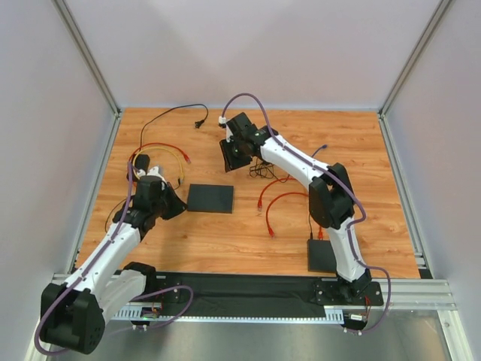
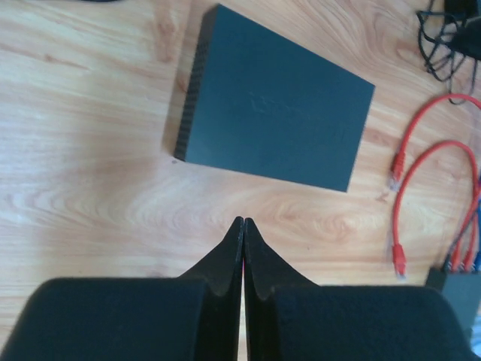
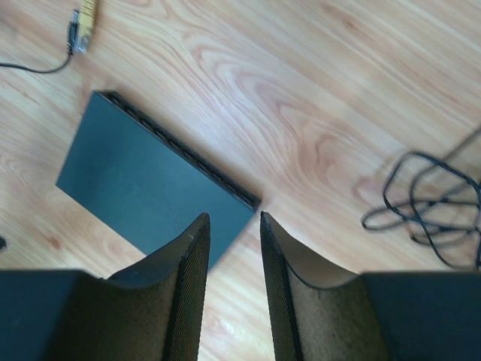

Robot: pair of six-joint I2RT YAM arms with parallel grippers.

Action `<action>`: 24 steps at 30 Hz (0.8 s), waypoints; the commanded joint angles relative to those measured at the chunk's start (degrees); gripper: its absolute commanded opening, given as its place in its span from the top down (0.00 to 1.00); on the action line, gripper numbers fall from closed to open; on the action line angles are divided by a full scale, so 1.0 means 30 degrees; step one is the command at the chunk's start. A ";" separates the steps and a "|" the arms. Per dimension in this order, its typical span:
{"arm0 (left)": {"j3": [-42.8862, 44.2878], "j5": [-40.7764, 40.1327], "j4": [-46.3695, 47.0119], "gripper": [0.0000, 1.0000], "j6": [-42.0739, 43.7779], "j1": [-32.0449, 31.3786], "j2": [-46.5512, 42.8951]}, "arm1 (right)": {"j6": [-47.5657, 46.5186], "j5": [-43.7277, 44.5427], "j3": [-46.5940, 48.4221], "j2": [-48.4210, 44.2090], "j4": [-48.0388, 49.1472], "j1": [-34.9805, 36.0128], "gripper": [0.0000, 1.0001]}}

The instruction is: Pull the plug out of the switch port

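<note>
A flat dark switch [image 1: 210,198] lies in the middle of the wooden table, with no cable seen in it. It shows in the left wrist view [image 2: 274,124] and the right wrist view [image 3: 146,184]. A second dark box [image 1: 322,256] lies by the right arm's base; in the left wrist view [image 2: 460,289] red and blue plugs sit in its edge. My left gripper [image 1: 179,207] [image 2: 243,222] is shut and empty, just left of the flat switch. My right gripper [image 1: 229,162] [image 3: 233,218] is open and empty, above the switch's far right corner.
Loose red cables [image 1: 282,197] [image 2: 421,162] lie right of the switch. A black cable tangle [image 1: 263,171] [image 3: 428,203] lies under the right arm. Red and yellow cables [image 1: 161,154] and a black power lead [image 1: 199,122] lie at the far left. A yellow plug [image 3: 89,19] shows.
</note>
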 commanded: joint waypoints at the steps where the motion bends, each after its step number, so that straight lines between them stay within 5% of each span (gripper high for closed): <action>1: 0.0278 0.1697 -0.0638 1.00 -0.0919 -0.0064 -0.0759 | -0.0370 -0.1193 0.2077 0.1632 -0.0410 0.0087 0.65; 10: -0.1069 0.3775 0.2580 1.00 -0.2062 -0.0093 0.2021 | 0.1154 -0.3803 0.1324 0.3042 0.2194 0.0117 0.67; 24: -0.0572 0.3456 0.4809 1.00 -0.1214 -0.0123 0.7618 | 0.1651 -0.5561 -0.1462 0.2545 0.3630 0.0058 0.67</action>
